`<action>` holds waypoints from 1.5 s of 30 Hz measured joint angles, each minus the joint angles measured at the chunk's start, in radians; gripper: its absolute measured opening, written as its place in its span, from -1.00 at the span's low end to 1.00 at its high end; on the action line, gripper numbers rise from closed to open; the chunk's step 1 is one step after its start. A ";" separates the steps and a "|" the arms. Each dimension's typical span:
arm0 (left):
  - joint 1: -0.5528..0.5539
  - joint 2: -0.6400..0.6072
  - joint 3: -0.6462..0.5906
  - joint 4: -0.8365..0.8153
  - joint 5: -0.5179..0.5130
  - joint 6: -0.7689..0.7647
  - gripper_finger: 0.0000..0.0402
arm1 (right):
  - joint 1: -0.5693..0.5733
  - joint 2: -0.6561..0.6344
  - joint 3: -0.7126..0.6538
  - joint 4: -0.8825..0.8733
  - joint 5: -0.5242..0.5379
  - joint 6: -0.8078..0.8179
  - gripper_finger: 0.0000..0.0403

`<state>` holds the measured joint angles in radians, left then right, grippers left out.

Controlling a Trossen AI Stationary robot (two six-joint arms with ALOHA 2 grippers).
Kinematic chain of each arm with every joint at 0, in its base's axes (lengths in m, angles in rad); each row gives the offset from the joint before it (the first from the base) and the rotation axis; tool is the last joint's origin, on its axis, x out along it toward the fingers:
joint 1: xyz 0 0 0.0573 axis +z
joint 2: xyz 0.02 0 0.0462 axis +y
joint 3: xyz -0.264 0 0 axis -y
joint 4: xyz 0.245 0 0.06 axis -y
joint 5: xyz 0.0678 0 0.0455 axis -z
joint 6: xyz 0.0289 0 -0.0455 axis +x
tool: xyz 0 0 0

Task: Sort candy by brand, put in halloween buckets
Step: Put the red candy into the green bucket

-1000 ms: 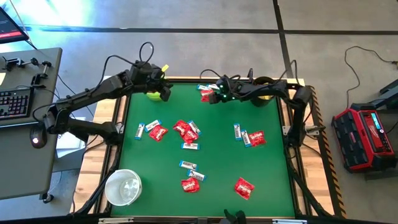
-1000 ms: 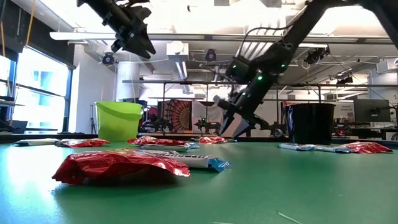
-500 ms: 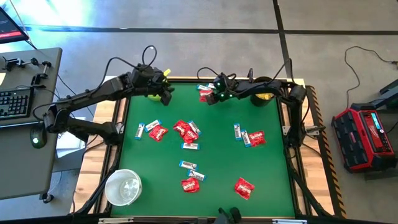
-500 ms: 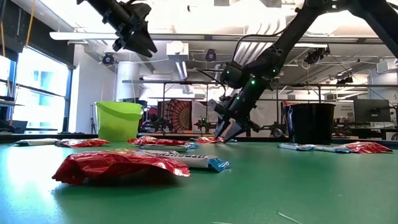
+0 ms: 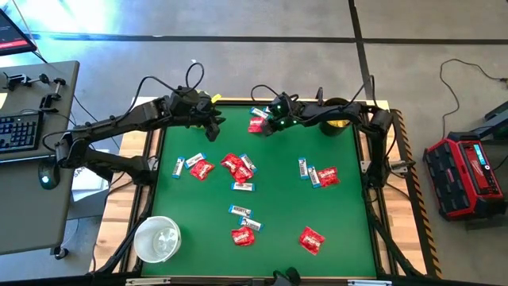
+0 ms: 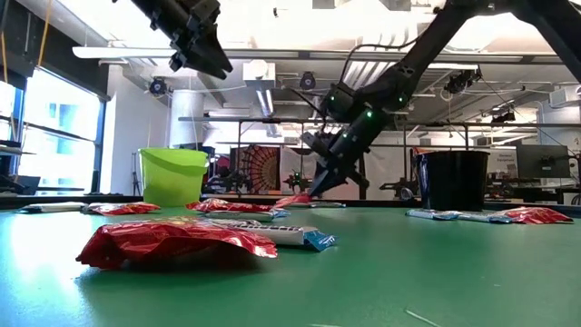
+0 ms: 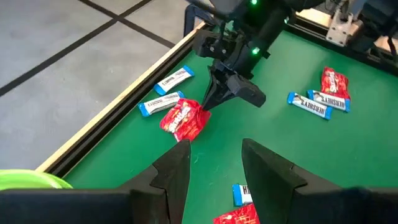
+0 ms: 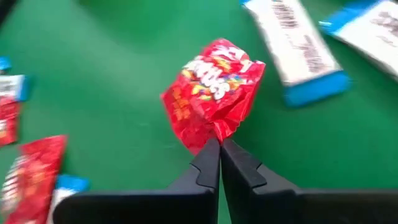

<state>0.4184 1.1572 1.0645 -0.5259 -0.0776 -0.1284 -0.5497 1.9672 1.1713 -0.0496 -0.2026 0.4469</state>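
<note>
A red candy packet [image 8: 214, 93] lies near the table's far edge, beside two white-and-blue bars [image 7: 166, 93]. My right gripper [image 5: 264, 127] is shut on it. My left gripper [image 5: 214, 131] hangs open and empty high over the far left of the table, next to the lime green bucket [image 6: 172, 175]. The black bucket [image 5: 335, 119] stands at the far right corner and the white bucket [image 5: 157, 238] at the near left corner. Several red packets and white-and-blue bars lie scattered on the green mat [image 5: 278, 206]. My right gripper pinches the red packet's crumpled edge [image 8: 213, 135] between its two fingertips. The fingers [image 7: 217, 98] slant down at it from the table's right side. The pinched edge is drawn up; the packet's opposite end [image 7: 177, 124] appears to rest on the mat.
A cluster of red packets and bars [image 5: 234, 167] lies mid-table. Another three lie toward the right, and more [image 5: 246, 226] lie near the front. The table's wooden rim [image 7: 118, 112] runs close behind the held packet.
My right gripper has shut, taking hold of the red packet's edge, and has rolled and shifted a little toward the table's left edge. The packet has bunched up and slid slightly leftward. My left gripper has drifted a little away from the green bucket, still open.
</note>
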 joint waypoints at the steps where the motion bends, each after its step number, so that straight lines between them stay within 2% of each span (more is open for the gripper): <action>1: -0.004 0.000 0.000 0.000 0.000 0.001 -0.31 | 0.004 -0.006 0.000 0.002 -0.013 -0.004 -0.99; 9: -0.028 0.008 0.000 -0.001 0.044 0.010 -0.31 | 0.041 -0.045 0.000 0.014 -0.049 -0.011 -1.00; 16: -0.093 0.088 0.001 -0.001 0.041 0.061 -0.31 | 0.087 -0.078 0.000 0.020 -0.064 0.028 -1.00; 22: -0.164 0.188 0.001 0.000 -0.087 0.097 -0.26 | 0.124 -0.079 0.000 0.070 -0.072 0.096 -1.00; 30: -0.214 0.311 0.001 0.014 -0.113 0.082 -0.08 | 0.142 -0.079 0.000 0.101 -0.077 0.129 -1.00; 36: -0.226 0.338 0.001 0.017 -0.116 0.083 -0.16 | 0.141 -0.079 0.000 0.081 -0.067 0.076 -0.99; 40: -0.225 0.323 0.001 0.018 -0.096 0.079 -0.32 | 0.144 -0.079 0.000 -0.004 -0.061 -0.070 -0.81; 45: -0.212 0.286 0.001 0.024 0.011 0.088 -0.52 | 0.152 -0.079 0.000 -0.102 0.015 -0.295 -0.37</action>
<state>0.2061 1.4432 1.0657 -0.5016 -0.0671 -0.0403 -0.3981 1.8885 1.1713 -0.1518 -0.1881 0.1517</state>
